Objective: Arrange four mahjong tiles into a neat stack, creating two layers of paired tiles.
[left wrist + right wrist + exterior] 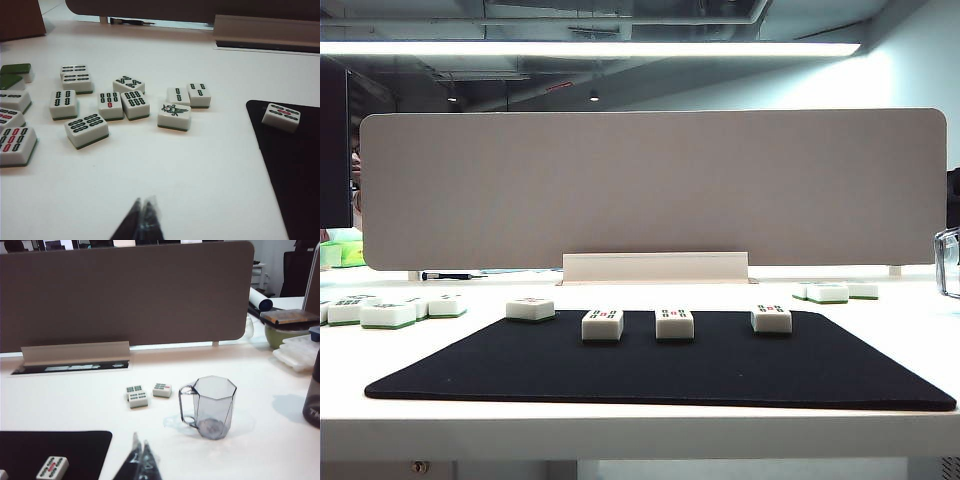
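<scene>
One black mat [720,370], flat, matte, rounded corners, on a white table [620,430]. One clear faceted plastic cup [214,407] with handle, ahead and right of the right gripper [140,460].

Four mahjong tiles [603,324], glossy white blocks with green backs, lie single and apart in a row on the mat, unstacked; faces carry green-and-red marks, no legible writing.

Left gripper [142,217]: clenched, empty; loose spare tiles [125,102] beyond it. Right gripper: fingertips together, empty; three tiles [138,399] just ahead.

Exterior low, front-on across black mat [660,370], wrist views angled down, sharing its corners
</scene>
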Available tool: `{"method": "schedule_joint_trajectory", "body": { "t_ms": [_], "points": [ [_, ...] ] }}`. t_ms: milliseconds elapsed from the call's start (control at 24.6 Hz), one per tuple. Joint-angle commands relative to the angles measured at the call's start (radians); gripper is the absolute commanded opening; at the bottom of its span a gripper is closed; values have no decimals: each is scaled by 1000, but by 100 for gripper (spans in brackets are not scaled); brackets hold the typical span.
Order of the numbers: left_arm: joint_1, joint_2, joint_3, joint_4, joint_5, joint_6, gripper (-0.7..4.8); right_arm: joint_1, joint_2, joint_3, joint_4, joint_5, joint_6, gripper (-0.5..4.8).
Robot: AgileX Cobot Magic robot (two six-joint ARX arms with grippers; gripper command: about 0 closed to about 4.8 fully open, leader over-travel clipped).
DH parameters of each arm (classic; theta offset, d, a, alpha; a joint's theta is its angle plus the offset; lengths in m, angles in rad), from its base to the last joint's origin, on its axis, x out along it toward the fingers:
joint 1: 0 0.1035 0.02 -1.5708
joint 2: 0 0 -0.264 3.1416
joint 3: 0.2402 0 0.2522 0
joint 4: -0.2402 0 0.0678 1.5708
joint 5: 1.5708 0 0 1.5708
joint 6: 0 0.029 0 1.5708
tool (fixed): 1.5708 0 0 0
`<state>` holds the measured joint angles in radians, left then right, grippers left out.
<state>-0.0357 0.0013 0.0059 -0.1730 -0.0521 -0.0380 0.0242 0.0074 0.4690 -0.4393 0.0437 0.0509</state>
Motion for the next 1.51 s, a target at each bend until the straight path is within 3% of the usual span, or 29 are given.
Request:
{"method": "schedule_joint_trajectory", "body": {
  "t_ms": [41, 692, 937, 1140, 1507],
  "points": [
    [0, 0, 0, -14, 8, 0, -6, 0, -9, 56, -63, -22, 2, -1],
    [0, 0, 0, -14, 8, 0, -6, 0, -8, 299, -427, -427, 2, -1],
    [0, 0, 0, -14, 7, 0, -6, 0, -8, 352, -520, -457, 2, -1],
    [0, 0, 0, -13, 8, 0, -6, 0, -8, 374, -603, -541, 2, -1],
    [0, 0, 4, -13, 34, -19, -5, 0, -8, 374, -612, -559, 3, -1]
  ]
}}
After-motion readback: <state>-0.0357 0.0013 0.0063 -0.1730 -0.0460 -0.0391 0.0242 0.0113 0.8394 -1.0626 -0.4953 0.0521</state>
